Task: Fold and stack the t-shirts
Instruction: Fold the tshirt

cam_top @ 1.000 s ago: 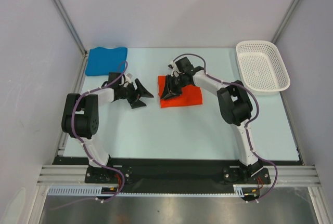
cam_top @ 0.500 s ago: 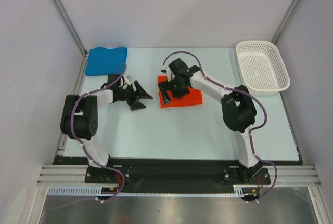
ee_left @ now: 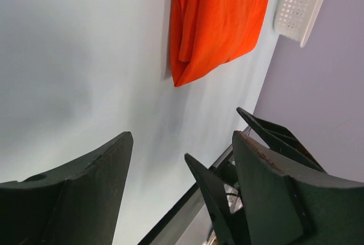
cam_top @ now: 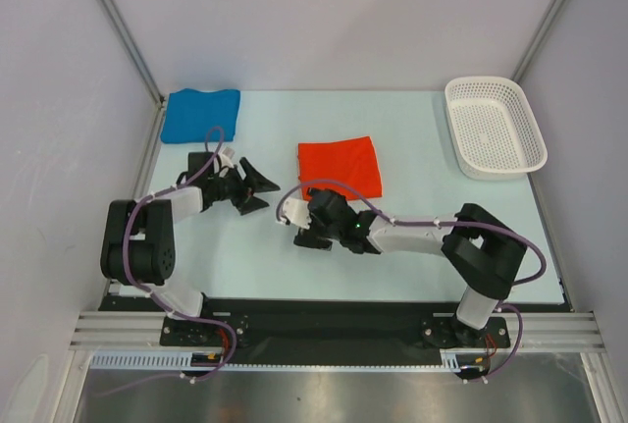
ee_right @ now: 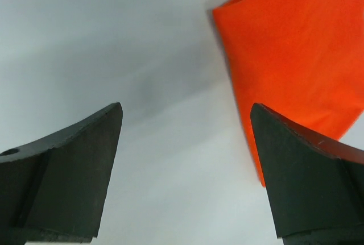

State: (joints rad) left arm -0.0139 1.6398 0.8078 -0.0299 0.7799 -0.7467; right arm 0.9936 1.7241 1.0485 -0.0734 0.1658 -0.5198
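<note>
The orange-red t-shirt [cam_top: 339, 166] lies folded into a flat rectangle at the table's middle; nothing touches it. The same orange-red t-shirt [ee_left: 219, 23] shows at the top of the left wrist view, and the orange-red t-shirt [ee_right: 296, 69] fills the upper right of the right wrist view. The blue t-shirt [cam_top: 201, 114] lies folded at the far left corner. My right gripper [cam_top: 300, 223] [ee_right: 186, 114] hangs open and empty just in front of the orange shirt's near left corner. My left gripper [cam_top: 265, 190] [ee_left: 182, 142] stands open and empty left of the orange shirt.
A white perforated basket [cam_top: 494, 127] [ee_left: 301, 3] stands at the far right of the table. The right gripper's black fingers [ee_left: 267, 137] show in the left wrist view, close to my left gripper. Grey walls enclose the table on three sides.
The right gripper opened, let go of the orange shirt and drew back toward the near edge. The orange shirt now lies flat and uncovered. The left gripper shifted slightly left.
</note>
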